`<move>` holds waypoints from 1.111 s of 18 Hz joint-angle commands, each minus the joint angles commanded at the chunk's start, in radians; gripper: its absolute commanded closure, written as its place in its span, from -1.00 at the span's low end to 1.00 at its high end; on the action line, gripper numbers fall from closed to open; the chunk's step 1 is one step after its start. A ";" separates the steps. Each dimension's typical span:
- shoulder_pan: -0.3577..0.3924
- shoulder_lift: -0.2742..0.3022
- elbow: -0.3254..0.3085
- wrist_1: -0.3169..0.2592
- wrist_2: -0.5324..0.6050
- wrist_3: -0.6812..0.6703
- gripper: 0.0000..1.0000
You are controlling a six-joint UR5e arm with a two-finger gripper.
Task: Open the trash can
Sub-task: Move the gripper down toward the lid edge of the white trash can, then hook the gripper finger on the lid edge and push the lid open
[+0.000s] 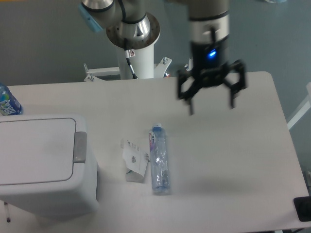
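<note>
So the trash can (43,165) sits way off to the lower left of the hand, right at the near-left corner of the tabletop (228,160). White boxy bin, lid flat and fully down, nothing opened yet. The grey push tab (80,146) is on the rim edge that faces toward the hand's side, which is handy.

The hand (211,103) is up in the air over the far middle of the tabletop, well apart from the bin, fingers spread wide and holding nothing. It's tilted well off straight down as far as I can tell.

My read: this is just the approach step. No contact with the bin at all, so the actual task is basically at zero.

What the next bit needs, I reckon: travel across to the left and toward the camera, get above that grey tab, then come down and press it. Spread fingers aren't ideal for poking a narrow tab, so closing them first or lining one fingertip up on it would probably make sense. Can't tell from here how stiff the latch is.

Stuff in between: a clear plastic bottle (159,160) lies on its side below and left of the hand, with a crumpled bit of paper (134,158) just beside it on the bin side. Both sit roughly on the path, but staying high should clear them fine. There's also the edge of a blue-labelled bottle (7,103) peeking in far left, behind the bin.
</note>
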 joint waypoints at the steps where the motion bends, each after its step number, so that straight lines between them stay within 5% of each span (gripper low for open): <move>1: -0.003 -0.009 0.000 0.002 -0.041 -0.034 -1.00; 8: -0.058 -0.034 0.000 0.002 -0.206 -0.146 -1.00; 20: -0.135 -0.043 -0.021 0.002 -0.203 -0.152 -1.00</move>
